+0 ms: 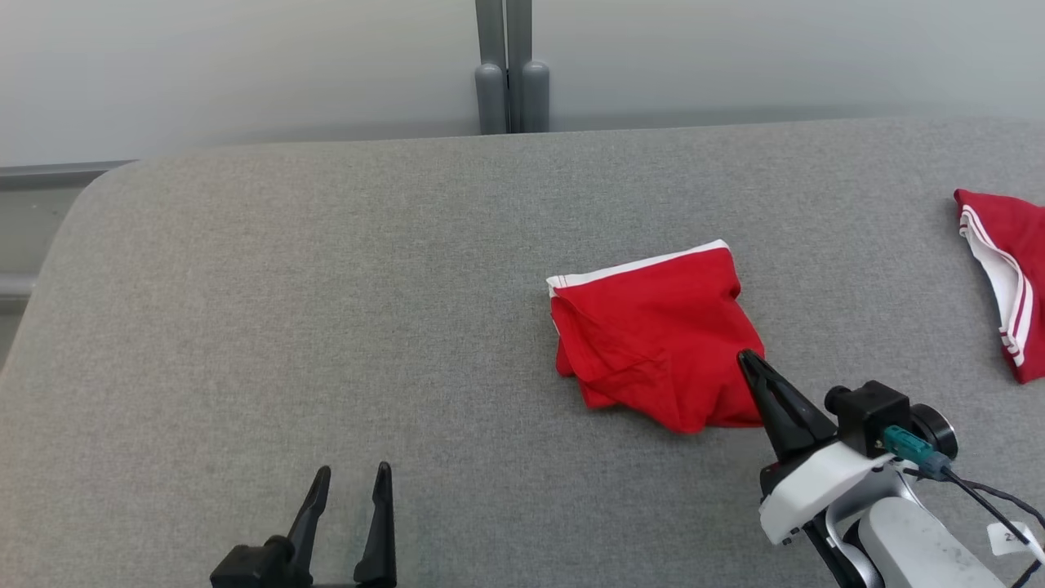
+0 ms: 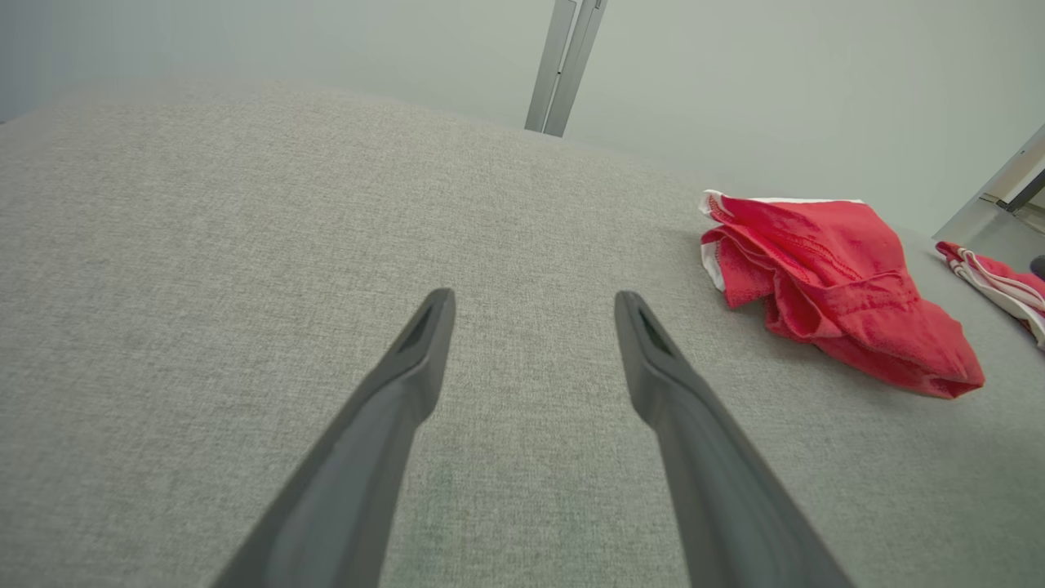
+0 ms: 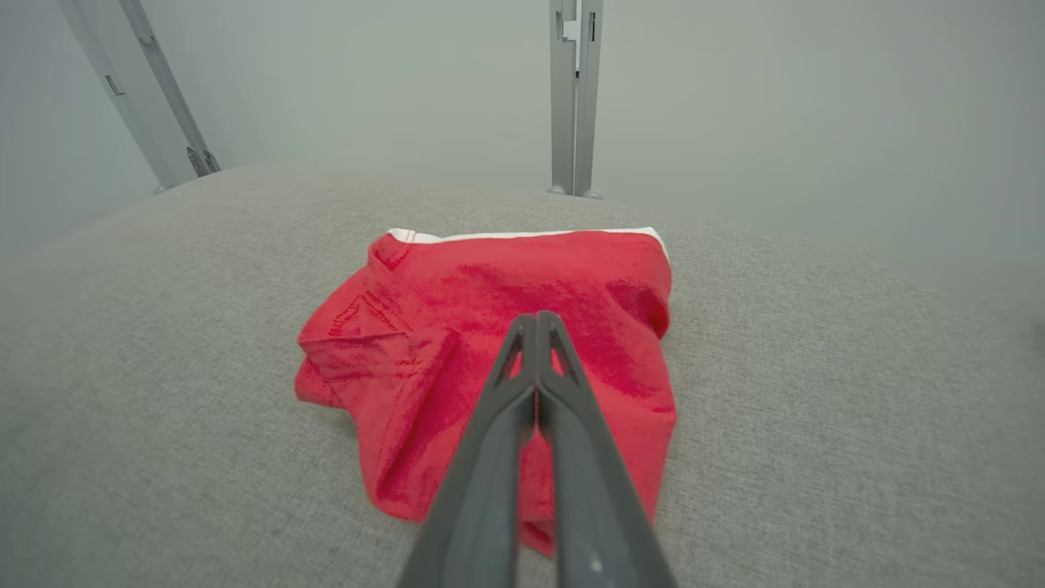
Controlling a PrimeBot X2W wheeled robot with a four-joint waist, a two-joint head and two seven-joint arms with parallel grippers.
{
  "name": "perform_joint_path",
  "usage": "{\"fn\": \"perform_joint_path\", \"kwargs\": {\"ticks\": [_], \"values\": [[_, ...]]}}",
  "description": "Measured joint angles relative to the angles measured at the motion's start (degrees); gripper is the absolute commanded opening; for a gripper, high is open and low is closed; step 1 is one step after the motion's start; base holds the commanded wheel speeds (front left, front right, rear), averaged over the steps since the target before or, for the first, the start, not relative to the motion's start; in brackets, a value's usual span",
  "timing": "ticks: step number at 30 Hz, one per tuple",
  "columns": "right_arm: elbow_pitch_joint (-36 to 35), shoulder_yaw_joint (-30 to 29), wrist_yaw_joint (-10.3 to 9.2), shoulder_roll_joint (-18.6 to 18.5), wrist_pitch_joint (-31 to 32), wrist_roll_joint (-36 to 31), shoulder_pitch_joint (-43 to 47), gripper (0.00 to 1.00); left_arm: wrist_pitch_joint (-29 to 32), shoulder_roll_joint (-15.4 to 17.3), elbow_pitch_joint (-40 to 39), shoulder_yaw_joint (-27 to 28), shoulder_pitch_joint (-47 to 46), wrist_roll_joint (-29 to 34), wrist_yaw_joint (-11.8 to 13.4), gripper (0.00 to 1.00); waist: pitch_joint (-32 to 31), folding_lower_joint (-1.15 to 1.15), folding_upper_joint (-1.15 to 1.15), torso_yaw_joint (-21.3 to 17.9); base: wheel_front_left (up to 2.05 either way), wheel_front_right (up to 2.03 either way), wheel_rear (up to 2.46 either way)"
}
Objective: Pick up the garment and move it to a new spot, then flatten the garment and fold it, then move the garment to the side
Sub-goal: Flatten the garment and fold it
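The garment (image 1: 653,343) is a red piece with a white band along its far edge, lying folded in a rough square right of the table's centre; it also appears in the left wrist view (image 2: 833,286) and the right wrist view (image 3: 441,327). My right gripper (image 1: 747,357) is shut, its fingers pressed together with no cloth seen between them. Its tips (image 3: 536,318) sit over the garment's near right part; whether they touch the cloth I cannot tell. My left gripper (image 1: 351,474) stands open at the near left, well away from the garment, with bare table between its fingers (image 2: 535,302).
A second red garment with white stripes (image 1: 1008,278) lies at the table's right edge, seen too in the left wrist view (image 2: 996,282). The grey fabric-covered table (image 1: 286,310) has a rounded far left corner. A grey post (image 1: 510,82) rises behind its far edge.
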Motion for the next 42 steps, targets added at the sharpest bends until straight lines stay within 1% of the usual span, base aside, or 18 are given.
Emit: {"fn": "perform_joint_path", "kwargs": {"ticks": [5,7,8,11,14,20,28,30,34,37,40,42], "values": [[6.90,2.24,0.02,-0.21,0.00,0.33,-4.57,0.00,0.00,-0.01,0.20,-1.53,-1.42,-0.23,-0.02,1.00,1.57,0.00,0.00,0.47,0.00,0.00,0.00],[9.82,2.72,0.02,0.63,0.00,2.08,-6.73,0.00,0.00,-0.01,0.30,-2.02,-1.49,-0.41,0.00,1.00,2.45,0.00,0.00,1.15,0.00,0.00,0.00],[11.73,3.85,0.04,0.43,0.00,1.43,-8.03,0.00,0.01,0.00,0.47,-2.29,-1.60,-0.45,0.00,1.00,2.94,0.00,0.00,1.67,0.00,0.00,0.00],[14.11,4.95,0.00,1.00,0.00,1.61,-9.75,0.00,0.01,-0.02,0.80,-2.88,-2.14,-0.64,0.08,1.00,3.71,0.00,0.00,3.13,0.00,0.00,0.00],[14.16,6.51,0.01,2.70,0.00,2.43,-10.00,0.00,0.01,0.00,0.79,-2.83,-2.15,-1.11,0.58,1.00,4.09,0.00,0.00,4.55,0.00,0.00,0.00],[13.88,12.28,0.01,4.02,0.00,3.83,-9.70,0.00,0.01,0.00,1.08,-3.14,-2.13,-1.18,0.58,1.00,4.33,0.00,0.00,6.05,0.00,0.00,0.00],[14.32,21.56,0.01,5.25,0.00,5.93,-10.70,0.00,0.00,-0.01,1.31,-2.57,-2.05,-1.18,0.86,1.00,3.80,0.00,0.00,5.44,0.00,0.00,0.00],[14.01,22.83,0.01,5.23,0.00,6.43,-10.79,0.00,0.00,-0.01,1.38,-2.14,-1.92,-1.18,0.87,1.00,3.27,0.00,0.00,5.16,0.00,0.00,0.00],[9.73,21.56,0.01,4.91,0.00,7.45,-9.98,0.00,0.00,-0.01,1.36,-0.73,-0.50,-1.04,0.94,1.00,1.59,0.00,0.00,4.42,0.00,0.00,0.00],[5.09,17.05,0.01,3.79,0.00,7.92,-6.00,0.00,0.01,0.00,1.34,0.98,1.69,-0.79,1.09,1.00,-0.43,0.00,0.00,3.55,0.00,0.00,0.00],[1.36,12.35,0.00,1.89,0.00,6.57,-1.85,0.00,0.00,0.00,1.23,2.96,3.52,-0.51,1.08,1.00,-2.41,0.00,0.00,2.35,0.00,0.00,0.00],[-0.87,8.13,0.00,1.03,0.00,5.72,0.88,0.00,0.00,0.00,0.92,4.03,3.85,-0.19,1.04,1.00,-3.57,0.00,0.00,1.24,0.00,0.00,0.00]]}}
